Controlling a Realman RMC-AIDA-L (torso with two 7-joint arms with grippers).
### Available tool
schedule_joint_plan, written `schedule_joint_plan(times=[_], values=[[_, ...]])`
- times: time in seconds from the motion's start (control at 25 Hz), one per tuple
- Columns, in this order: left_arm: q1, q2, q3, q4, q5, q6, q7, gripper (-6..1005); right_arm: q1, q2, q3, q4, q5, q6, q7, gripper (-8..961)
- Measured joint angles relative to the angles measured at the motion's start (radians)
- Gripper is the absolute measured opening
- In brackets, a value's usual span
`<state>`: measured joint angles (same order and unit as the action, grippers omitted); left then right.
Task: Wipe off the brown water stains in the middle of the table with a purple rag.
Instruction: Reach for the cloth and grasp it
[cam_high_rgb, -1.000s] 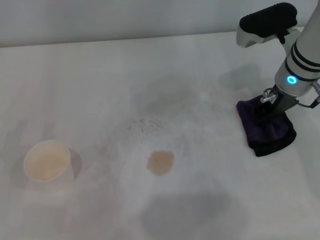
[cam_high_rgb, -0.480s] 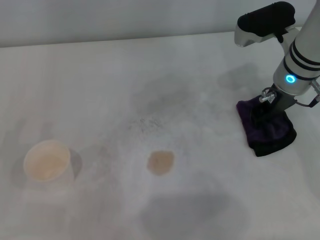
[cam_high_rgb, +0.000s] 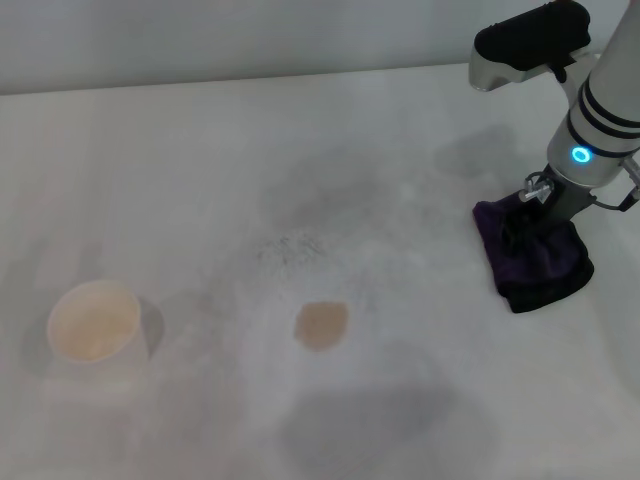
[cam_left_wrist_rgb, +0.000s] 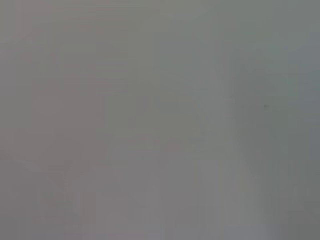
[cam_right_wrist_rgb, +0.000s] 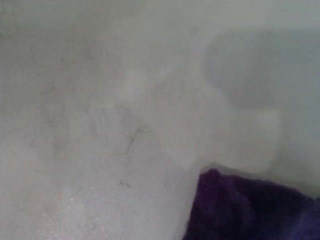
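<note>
- A wide white bench (cam_high_rgb: 200, 180) with faint grey speckles and smudges fills the head view, backed by a pale wall.
- The right pincer (cam_high_rgb: 528, 228) is down on the purple rag (cam_high_rgb: 535, 262) at the right side of the bench; its tips are buried in the cloth, so I cannot tell whether they have closed on it.
- The rag lies bunched in a dark lump with a blackish edge, well apart from the brown stain (cam_high_rgb: 321, 324), which sits near the middle of the bench.
- A white cup (cam_high_rgb: 95, 322) stands far to the left, clear of both.
- The left pincer is not in sight.
- Risk, as I judge it: a shallow pinch on the loose folds could let the rag slip or trail on the way over, and a wide sweep past the stain might reach the cup.
- The right wrist view shows the rag's purple fold (cam_right_wrist_rgb: 250, 210) close against the bench but no stain; only the head view shows stain and cup. The left wrist view shows plain grey.
</note>
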<state>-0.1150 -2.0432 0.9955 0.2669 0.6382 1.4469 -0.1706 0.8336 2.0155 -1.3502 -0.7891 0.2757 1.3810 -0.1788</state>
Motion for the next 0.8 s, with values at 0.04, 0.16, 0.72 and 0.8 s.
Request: schedule_joint_plan(times=[0.04, 0.16, 0.72, 0.8], values=[[0.0, 0.0, 0.0, 0.0, 0.0, 0.0, 0.004, 877, 0.001, 0.0, 0.0, 0.0, -0.001, 0.001, 0.001, 369], [0.0, 0.0, 0.0, -0.001, 0.0, -0.001, 0.008, 876, 0.004, -0.002, 0.0, 0.0, -0.011, 0.006, 0.01, 367], [-0.002, 0.003, 0.0, 0.0, 0.0, -0.001, 0.013, 877, -0.002, 0.002, 0.003, 0.014, -0.039, 0.002, 0.028, 367], [-0.002, 0.003, 0.0, 0.0, 0.0, -0.004, 0.013, 877, -0.002, 0.003, 0.003, 0.015, -0.039, 0.002, 0.028, 367]])
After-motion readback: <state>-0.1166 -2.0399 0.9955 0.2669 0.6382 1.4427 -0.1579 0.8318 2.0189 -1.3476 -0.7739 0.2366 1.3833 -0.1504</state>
